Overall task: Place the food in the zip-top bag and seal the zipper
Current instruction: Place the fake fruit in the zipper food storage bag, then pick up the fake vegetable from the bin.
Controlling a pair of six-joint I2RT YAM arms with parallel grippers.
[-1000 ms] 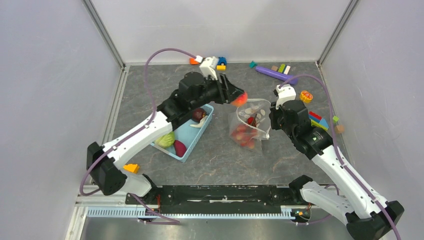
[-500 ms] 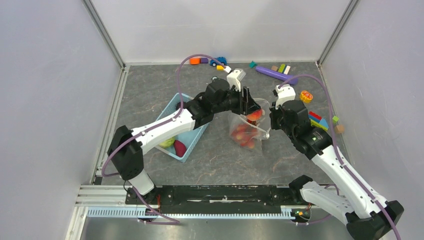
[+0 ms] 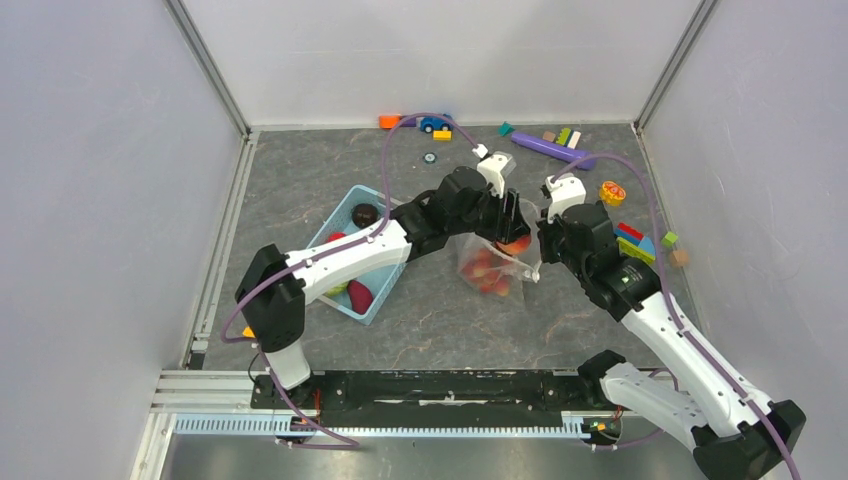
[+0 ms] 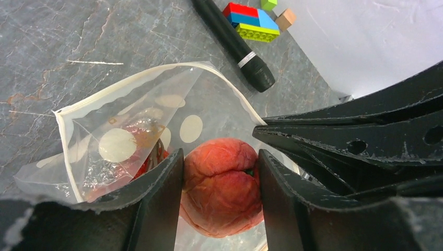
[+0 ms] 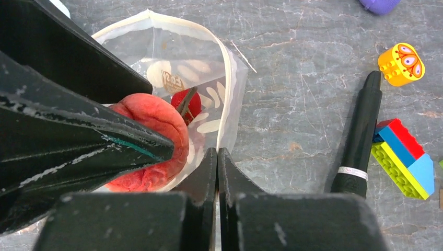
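Entry: insertion step.

- A wrinkled red-orange fruit is grasped between the fingers of the left hand. It is held at the open mouth of the zip-top bag, partly past the rim.
- Several red pieces are already seen inside the bag, which lies on the desk.
- The zipper is unsealed and gapes in a loop. No slider is made out.
- The right hand is clenched, and the bag's near edge appears to be pinched in it to prop the mouth open.

Risks, as judged:
- If the fruit is released before it is fully past the rim, it may be caught on the zipper strip and rolled out onto the desk.
- The film may be snagged by the wide left fingers, so the bag is dragged or the pinch is lost and the mouth collapses.
- The two hands are crowded together, so contact between them is possible.

More food is left in the blue basket.
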